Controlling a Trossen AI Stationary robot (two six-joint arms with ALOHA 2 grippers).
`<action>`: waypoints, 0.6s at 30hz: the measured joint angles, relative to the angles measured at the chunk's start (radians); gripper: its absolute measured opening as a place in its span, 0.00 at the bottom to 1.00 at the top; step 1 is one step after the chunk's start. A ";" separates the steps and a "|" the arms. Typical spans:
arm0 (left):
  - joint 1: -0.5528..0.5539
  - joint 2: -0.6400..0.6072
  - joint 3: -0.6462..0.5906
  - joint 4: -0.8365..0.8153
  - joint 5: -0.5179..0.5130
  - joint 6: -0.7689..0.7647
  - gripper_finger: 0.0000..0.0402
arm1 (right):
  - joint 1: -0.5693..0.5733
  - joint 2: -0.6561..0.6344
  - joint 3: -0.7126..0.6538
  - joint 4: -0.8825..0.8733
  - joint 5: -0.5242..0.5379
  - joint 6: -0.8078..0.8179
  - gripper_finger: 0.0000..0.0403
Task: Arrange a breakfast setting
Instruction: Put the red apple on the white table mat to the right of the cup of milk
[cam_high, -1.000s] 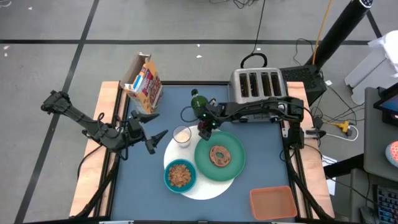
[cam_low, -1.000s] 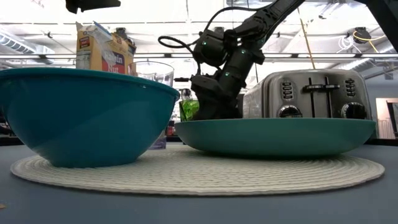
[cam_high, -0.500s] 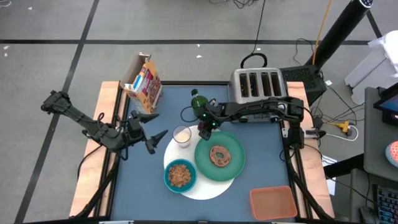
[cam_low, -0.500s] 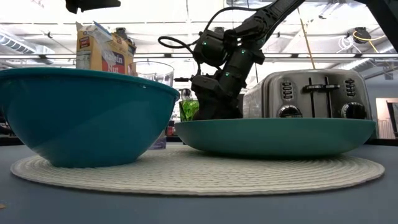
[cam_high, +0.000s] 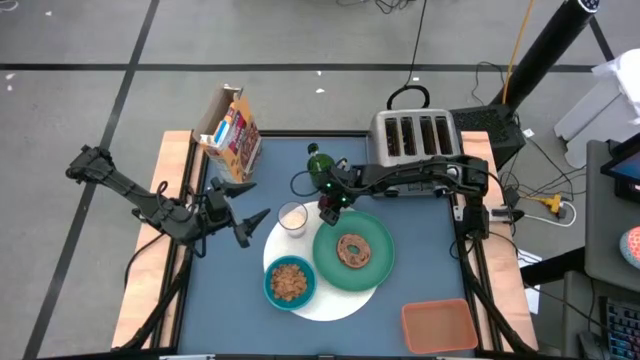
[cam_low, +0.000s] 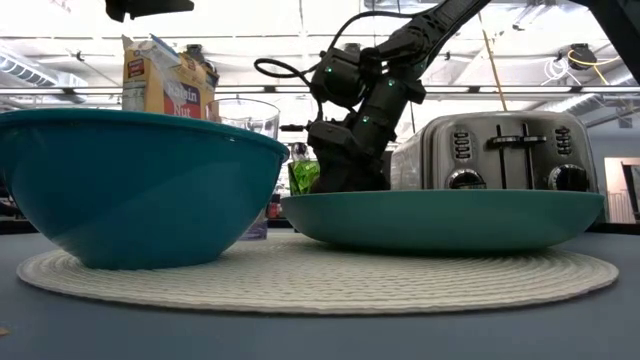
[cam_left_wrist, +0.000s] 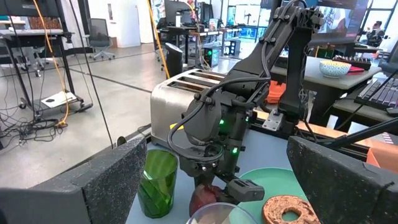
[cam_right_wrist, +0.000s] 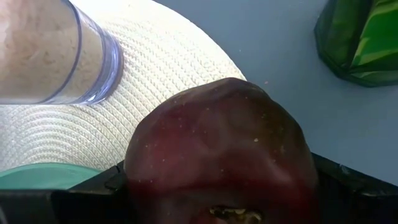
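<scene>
Mat (cam_high: 335, 302), plate (cam_high: 372, 268), bagel (cam_high: 352, 249), cereal bowl (cam_high: 290, 282), glass (cam_high: 292, 217) set — right gripper (cam_high: 328, 210) clamps the apple (cam_right_wrist: 217, 155) at plate's edge, unplaced; left gripper (cam_high: 252, 217) waits, spread wide.

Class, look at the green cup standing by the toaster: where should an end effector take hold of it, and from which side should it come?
Probably grip the green cup across its rim and upper wall, coming straight down from above. It stands upright with its mouth open, so the rim is exposed. The right end effector, holding the apple, crowds the side toward the plate, and the toaster stands nearby.
</scene>
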 joint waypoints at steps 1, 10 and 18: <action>0.000 0.000 0.000 0.000 0.000 0.000 0.98 | 0.000 0.000 0.000 0.000 0.000 0.000 0.73; 0.000 0.000 0.000 0.000 0.000 0.000 0.98 | -0.001 0.000 0.000 0.000 0.000 0.001 0.73; 0.000 0.000 0.000 0.000 0.000 0.001 0.98 | -0.001 0.000 0.000 0.000 -0.001 -0.005 0.75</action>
